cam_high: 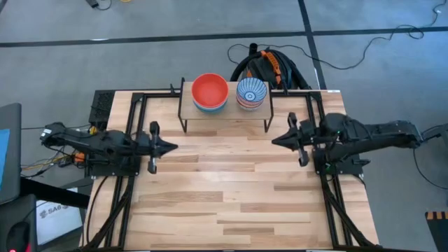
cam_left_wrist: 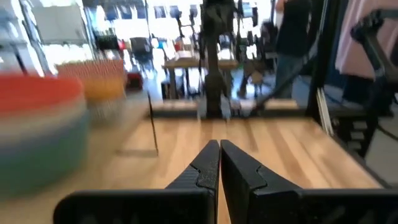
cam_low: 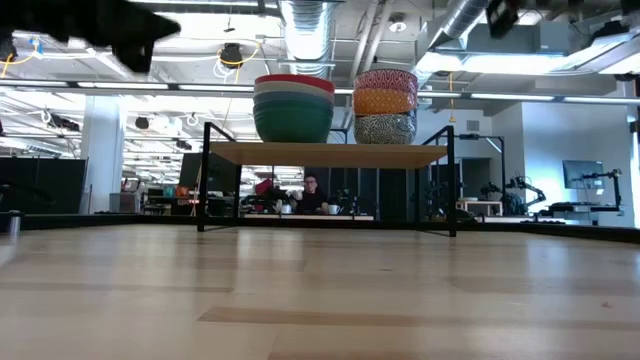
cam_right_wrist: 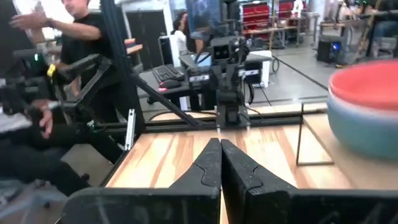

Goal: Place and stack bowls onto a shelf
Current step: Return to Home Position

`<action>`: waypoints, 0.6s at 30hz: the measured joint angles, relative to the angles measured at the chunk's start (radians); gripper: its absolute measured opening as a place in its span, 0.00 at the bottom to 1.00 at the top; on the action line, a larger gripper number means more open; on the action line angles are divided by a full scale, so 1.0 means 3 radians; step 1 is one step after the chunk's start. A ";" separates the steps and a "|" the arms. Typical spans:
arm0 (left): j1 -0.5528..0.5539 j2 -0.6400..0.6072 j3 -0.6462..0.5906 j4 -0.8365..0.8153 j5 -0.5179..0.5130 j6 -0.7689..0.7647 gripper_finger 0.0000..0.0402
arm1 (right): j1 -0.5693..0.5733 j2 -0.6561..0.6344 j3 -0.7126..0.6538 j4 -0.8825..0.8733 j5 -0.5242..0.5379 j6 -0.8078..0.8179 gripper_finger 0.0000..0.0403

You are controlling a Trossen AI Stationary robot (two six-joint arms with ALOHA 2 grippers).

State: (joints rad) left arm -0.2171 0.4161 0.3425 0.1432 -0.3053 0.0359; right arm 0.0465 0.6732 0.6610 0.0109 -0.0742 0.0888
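Two stacks of bowls stand on the shelf (cam_high: 224, 112) at the table's far edge. The left stack (cam_low: 293, 108) has a red bowl (cam_high: 210, 90) on top, with light blue and green ones beneath. The right stack (cam_low: 386, 105) has a blue-white striped bowl (cam_high: 252, 92) on top in the high view; the low view shows pink patterned, yellow and dark patterned bowls. My left gripper (cam_high: 173, 147) hovers shut over the table's left side. My right gripper (cam_high: 275, 141) hovers shut over the right side. Both point toward the table's middle and touch nothing.
The shelf's black legs (cam_low: 206, 175) stand on the wooden tabletop (cam_high: 231, 189). Black frame rails (cam_high: 133, 126) run along both table sides. A bundle of cables (cam_high: 269, 66) lies beyond the far edge. People show in the room behind, one near the table in the right wrist view (cam_right_wrist: 74, 37).
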 joint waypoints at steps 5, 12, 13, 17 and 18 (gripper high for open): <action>-0.0014 -0.0031 -0.0487 0.0542 0.0018 -0.0176 0.00 | -0.0077 -0.0352 -0.0610 0.0415 -0.0001 0.0265 0.04; 0.0063 -0.0097 -0.0634 0.0688 0.0029 -0.0092 0.00 | -0.0070 -0.0695 -0.1180 0.0835 -0.0009 0.0331 0.04; 0.0073 -0.0132 -0.0634 0.0683 0.0036 -0.0064 0.00 | -0.0070 -0.0764 -0.1234 0.0825 -0.0010 0.0336 0.04; 0.0105 -0.0356 -0.0634 0.0436 0.0042 0.0011 0.00 | -0.0070 -0.1113 -0.1481 0.0866 -0.0011 0.0373 0.04; 0.0107 -0.0421 -0.0634 0.0344 0.0040 0.0009 0.00 | -0.0070 -0.1212 -0.1541 0.0866 -0.0011 0.0413 0.04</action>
State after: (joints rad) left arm -0.1849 0.2896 0.1524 0.2463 -0.2932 0.0384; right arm 0.0254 0.3096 0.1988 0.2706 -0.0776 0.2126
